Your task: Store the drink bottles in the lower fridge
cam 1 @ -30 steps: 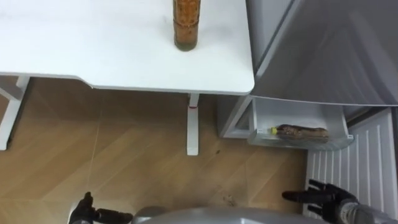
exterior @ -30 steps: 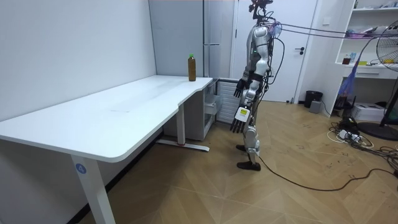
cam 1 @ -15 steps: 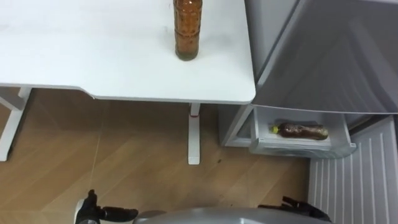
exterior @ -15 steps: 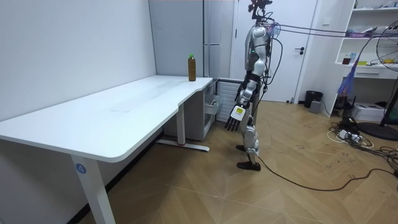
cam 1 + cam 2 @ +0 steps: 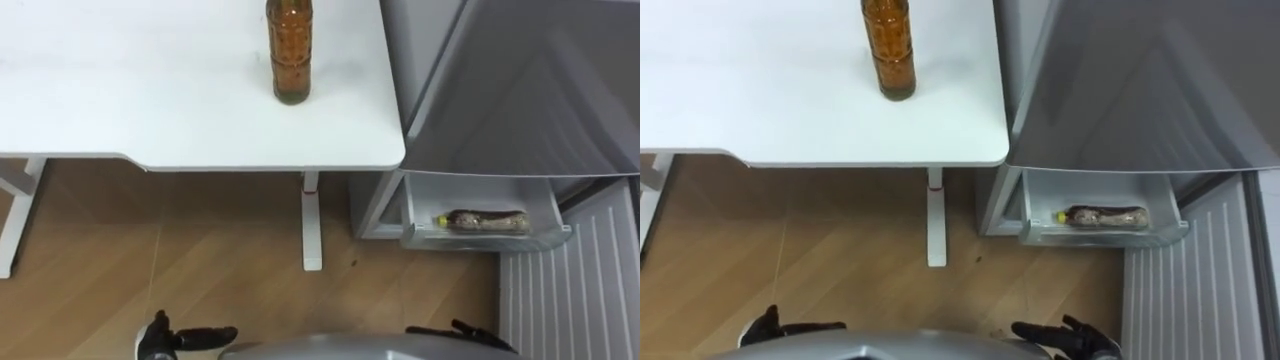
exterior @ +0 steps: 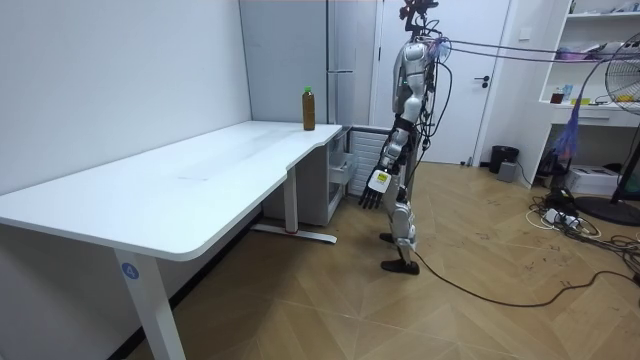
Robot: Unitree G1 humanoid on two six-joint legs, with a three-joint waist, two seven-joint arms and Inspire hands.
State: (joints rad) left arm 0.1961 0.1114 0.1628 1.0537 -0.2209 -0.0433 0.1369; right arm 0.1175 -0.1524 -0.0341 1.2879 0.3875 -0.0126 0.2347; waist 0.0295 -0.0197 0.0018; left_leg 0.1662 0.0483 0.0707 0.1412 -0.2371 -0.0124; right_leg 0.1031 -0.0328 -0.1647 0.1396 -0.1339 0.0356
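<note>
Left hand [image 5: 165, 340] and right hand [image 5: 1070, 338] hang low, loose-fingered and empty; tall amber plastic drink bottle [image 5: 291, 50] stands on white counter [image 5: 150, 100], second amber bottle [image 5: 487, 220] lies in open lower fridge drawer [image 5: 480, 240]; risk: a glancing reach would probably topple the standing bottle.

I counted two drinks: an upright bottle [image 5: 290, 50] top centre, a lying bottle [image 5: 485, 221] lower right; one table [image 5: 150, 100], seemingly one fridge drawer [image 5: 480, 192].
</note>
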